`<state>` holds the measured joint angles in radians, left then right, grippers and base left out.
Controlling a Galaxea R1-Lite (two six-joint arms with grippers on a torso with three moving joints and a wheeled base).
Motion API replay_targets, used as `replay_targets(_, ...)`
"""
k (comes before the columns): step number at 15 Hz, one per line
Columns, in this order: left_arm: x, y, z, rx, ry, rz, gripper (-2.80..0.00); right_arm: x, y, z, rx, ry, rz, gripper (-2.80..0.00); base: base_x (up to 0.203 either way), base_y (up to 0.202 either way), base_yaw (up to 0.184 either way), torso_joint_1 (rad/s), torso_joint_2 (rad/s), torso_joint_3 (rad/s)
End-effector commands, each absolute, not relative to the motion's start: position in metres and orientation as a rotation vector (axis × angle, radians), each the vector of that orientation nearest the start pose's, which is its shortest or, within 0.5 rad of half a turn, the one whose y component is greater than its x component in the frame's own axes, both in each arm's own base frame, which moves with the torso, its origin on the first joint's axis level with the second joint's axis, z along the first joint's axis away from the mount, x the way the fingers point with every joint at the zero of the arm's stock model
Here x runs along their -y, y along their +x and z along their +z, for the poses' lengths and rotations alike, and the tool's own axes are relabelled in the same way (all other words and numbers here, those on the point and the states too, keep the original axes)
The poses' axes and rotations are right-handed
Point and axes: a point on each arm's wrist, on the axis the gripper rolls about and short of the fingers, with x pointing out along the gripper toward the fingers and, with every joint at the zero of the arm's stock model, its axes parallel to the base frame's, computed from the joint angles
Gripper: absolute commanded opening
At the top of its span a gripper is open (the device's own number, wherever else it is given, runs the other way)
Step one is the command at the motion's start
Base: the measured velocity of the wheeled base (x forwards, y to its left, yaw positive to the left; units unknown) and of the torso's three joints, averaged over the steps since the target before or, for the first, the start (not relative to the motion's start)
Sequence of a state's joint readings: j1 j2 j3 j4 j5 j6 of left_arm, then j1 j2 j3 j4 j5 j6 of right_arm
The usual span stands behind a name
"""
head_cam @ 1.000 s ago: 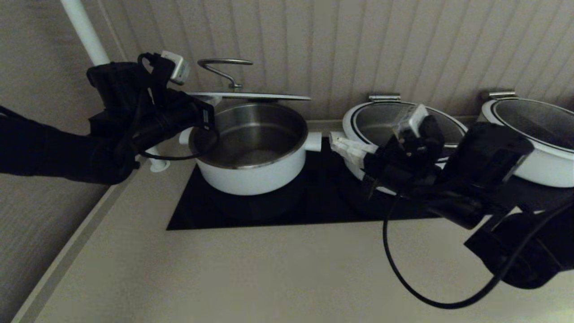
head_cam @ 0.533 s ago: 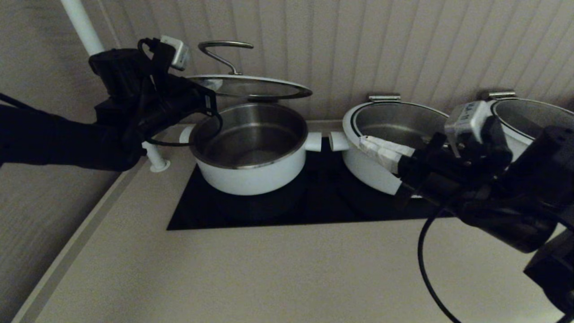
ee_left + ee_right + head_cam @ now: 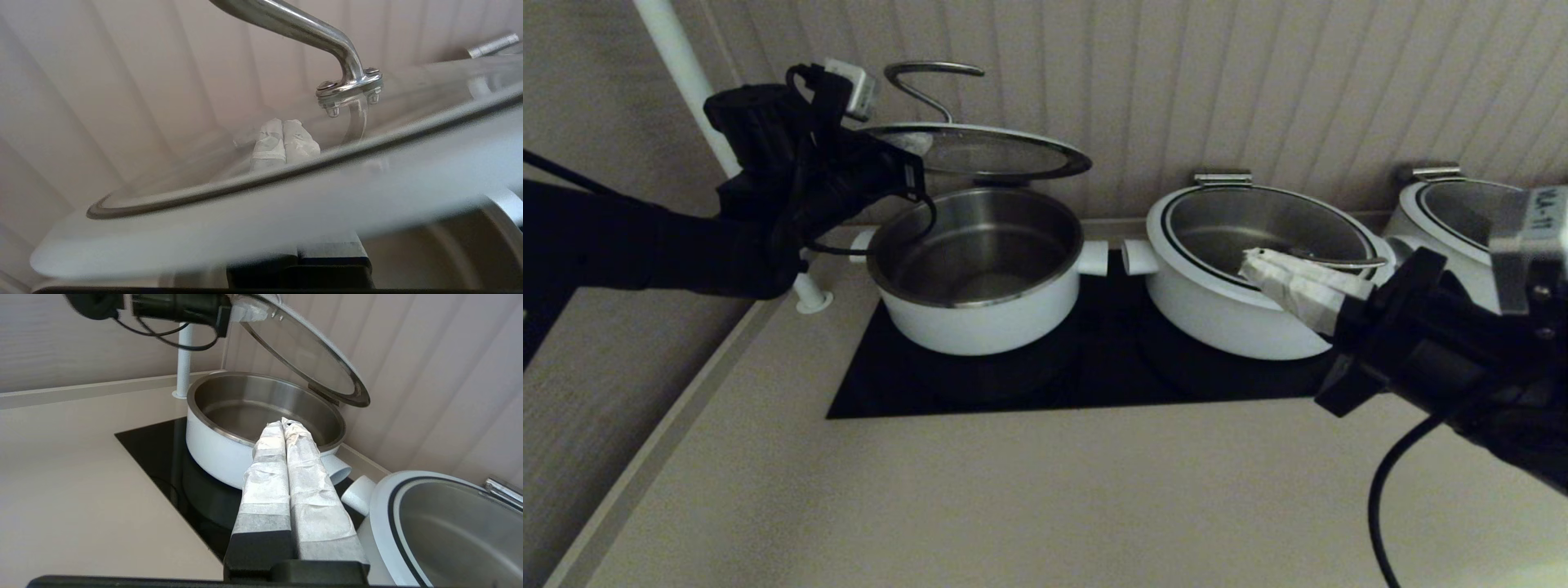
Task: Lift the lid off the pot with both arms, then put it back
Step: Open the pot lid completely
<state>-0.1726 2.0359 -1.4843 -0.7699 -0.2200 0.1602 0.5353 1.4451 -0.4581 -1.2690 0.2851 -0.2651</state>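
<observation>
Near the worktop's [image 3: 1029, 498] right edge, the right pincer [image 3: 286, 425] hangs with fingers pressed together, holding nothing. Farther back, toward the left rear corner, the left pincer [image 3: 913, 147] is closed under the lid, propping it tilted above the open pot [image 3: 976, 273].

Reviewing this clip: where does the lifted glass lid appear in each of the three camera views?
Head view: the lid hangs above the pot, upper left, propped up at its left edge by the left end effector.
Left wrist view: lid fills the foreground.
Right wrist view: lid tilted, top centre.
Shared landmark: its dark rim.
</observation>
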Motion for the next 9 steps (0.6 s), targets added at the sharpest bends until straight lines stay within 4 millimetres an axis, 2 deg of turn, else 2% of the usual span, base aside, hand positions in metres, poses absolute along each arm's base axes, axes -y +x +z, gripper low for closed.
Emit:
replay_targets(1, 0.078, 0.421, 0.267, 0.278, 0.163, -0.360, -2.80, -0.112, 0.176, 0.224, 0.411, -0.212, 0.770, -2.80, 0.000, 0.000, 0.000, 0.000, 0.00, 0.000)
replay_targets(9, 0.079, 0.428, 0.279, 0.329, 0.163, -0.347, -2.80, -0.107, 0.168, 0.226, 0.416, -0.222, 0.766, -2.80, 0.000, 0.000, 0.000, 0.000, 0.00, 0.000)
